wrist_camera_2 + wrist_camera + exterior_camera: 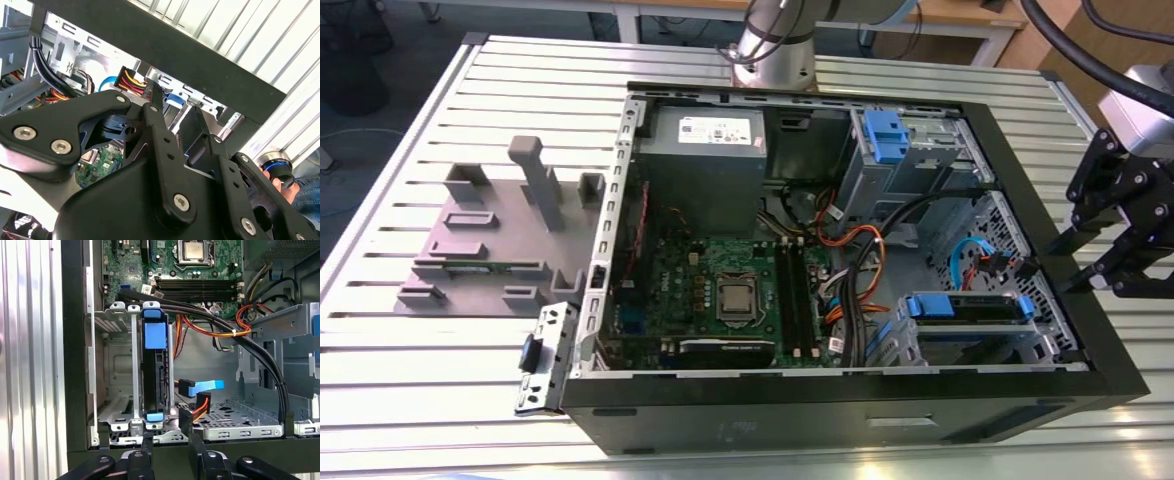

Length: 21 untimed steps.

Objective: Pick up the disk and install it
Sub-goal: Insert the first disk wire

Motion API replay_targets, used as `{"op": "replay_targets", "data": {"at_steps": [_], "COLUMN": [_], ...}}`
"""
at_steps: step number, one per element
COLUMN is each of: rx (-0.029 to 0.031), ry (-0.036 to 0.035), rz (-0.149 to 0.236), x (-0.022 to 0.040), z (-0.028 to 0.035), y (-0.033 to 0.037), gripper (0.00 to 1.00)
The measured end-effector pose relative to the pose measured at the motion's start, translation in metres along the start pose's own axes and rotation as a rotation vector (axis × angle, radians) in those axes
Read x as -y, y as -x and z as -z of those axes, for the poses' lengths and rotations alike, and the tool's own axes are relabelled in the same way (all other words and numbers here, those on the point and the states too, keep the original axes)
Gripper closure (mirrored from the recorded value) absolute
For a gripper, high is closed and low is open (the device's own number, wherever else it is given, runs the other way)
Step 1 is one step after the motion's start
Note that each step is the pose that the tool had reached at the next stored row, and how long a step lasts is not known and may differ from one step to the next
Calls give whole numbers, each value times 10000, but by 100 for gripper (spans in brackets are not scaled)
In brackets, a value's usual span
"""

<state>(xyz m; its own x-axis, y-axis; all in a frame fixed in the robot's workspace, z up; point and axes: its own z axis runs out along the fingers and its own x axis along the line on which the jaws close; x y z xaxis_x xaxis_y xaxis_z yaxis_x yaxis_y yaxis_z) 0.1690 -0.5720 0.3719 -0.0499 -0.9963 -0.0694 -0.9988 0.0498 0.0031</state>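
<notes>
One hand (170,447), mine, spread and holding nothing, poised at the computer case (854,420) rim | disk (154,375) in its blue bracket stands edge-on in the drive cage (122,390), directly ahead of my fingertips | long axis pointing away from me.

A ribbed aluminium bench (400,360) carries an open black computer case (854,400) across its middle and a grey plastic stand (494,240) beside the case, toward the exterior view's left edge.
</notes>
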Motion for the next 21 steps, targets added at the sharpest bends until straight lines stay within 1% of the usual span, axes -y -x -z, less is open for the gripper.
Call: {"op": "replay_targets", "data": {"at_steps": [6, 15, 21], "rx": [-1, -1, 0], "ry": [0, 0, 0], "rz": [0, 0, 2], "x": [7, 21, 20], "z": [-5, -18, -45], "y": [11, 48, 60], "gripper": [58, 58, 58]}}
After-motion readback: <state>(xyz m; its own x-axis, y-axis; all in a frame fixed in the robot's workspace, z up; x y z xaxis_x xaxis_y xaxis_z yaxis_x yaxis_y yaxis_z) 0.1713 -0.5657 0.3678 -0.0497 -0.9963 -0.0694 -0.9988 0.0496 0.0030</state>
